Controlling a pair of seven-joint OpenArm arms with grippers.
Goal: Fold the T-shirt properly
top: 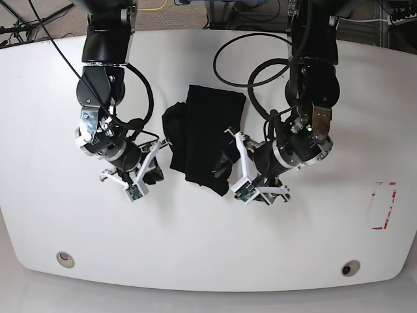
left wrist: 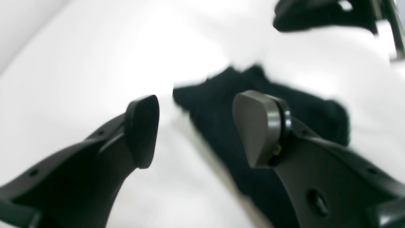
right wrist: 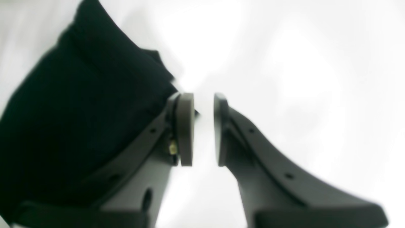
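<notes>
the right gripper (right wrist: 203,129) hovers over the white table (top: 195,248) with its jaws a narrow gap apart and nothing between them; the black t-shirt (top: 205,140), bunched into a rough folded heap, lies just beside it, toward the other arm. the left gripper (left wrist: 196,129) hangs over the heap's far edge, jaws wide apart and empty, the cloth showing below and behind its pads.

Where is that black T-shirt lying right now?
In the base view the T-shirt lies bunched on the white table, centre-top, between the left gripper and right gripper.
</notes>
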